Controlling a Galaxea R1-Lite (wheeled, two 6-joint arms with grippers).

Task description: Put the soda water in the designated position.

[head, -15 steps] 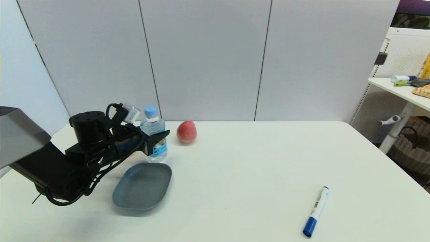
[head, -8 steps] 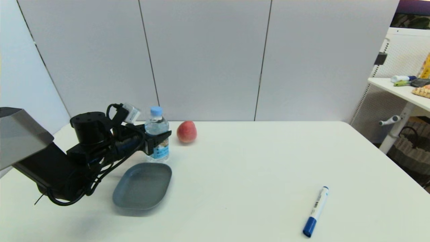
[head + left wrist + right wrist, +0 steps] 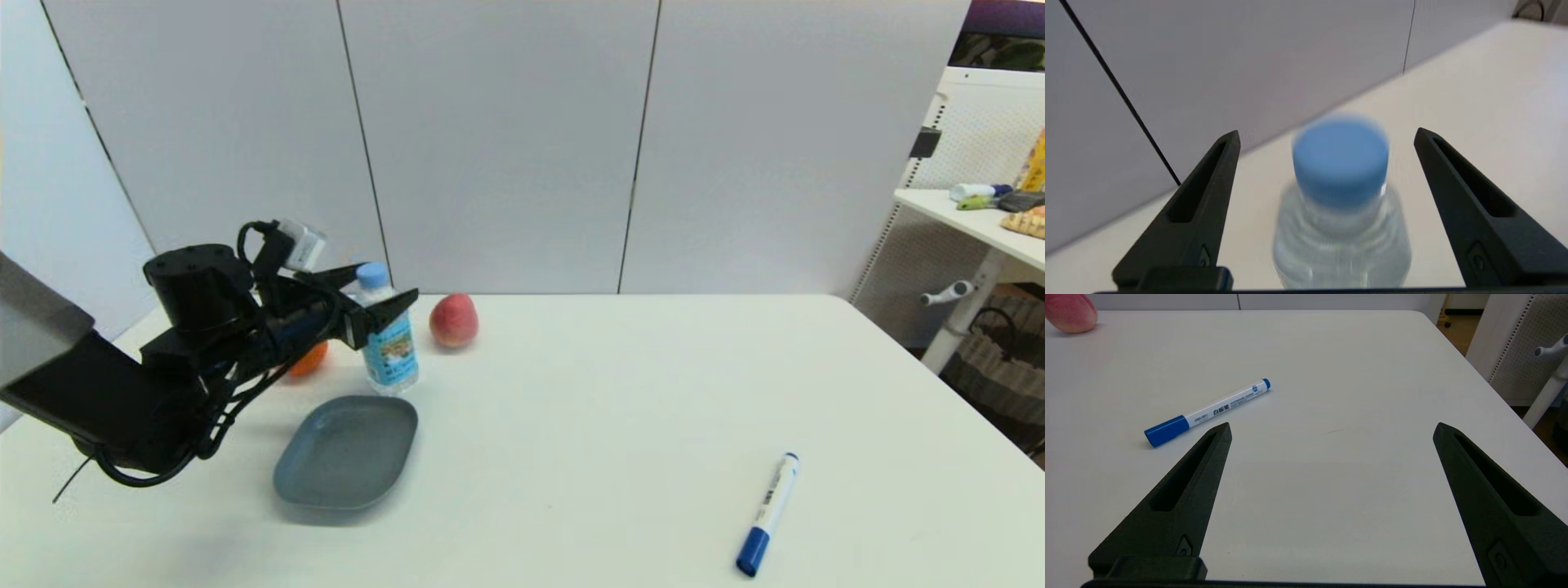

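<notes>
Soda water (image 3: 1340,196) between spread left hand (image 3: 1327,136) fingers.

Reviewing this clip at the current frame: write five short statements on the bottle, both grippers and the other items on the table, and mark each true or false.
1. The left gripper has its fingers spread either side of the soda water cap. True.
2. The soda water stands inside the grey tray. False: it stands on the table just behind the tray.
3. The peach sits to the bottle's right. True.
4. The marker pen lies in the tray. False: it lies on the bare table, far right.
5. The right gripper holds the marker. False: it is open, holding nothing.
</notes>
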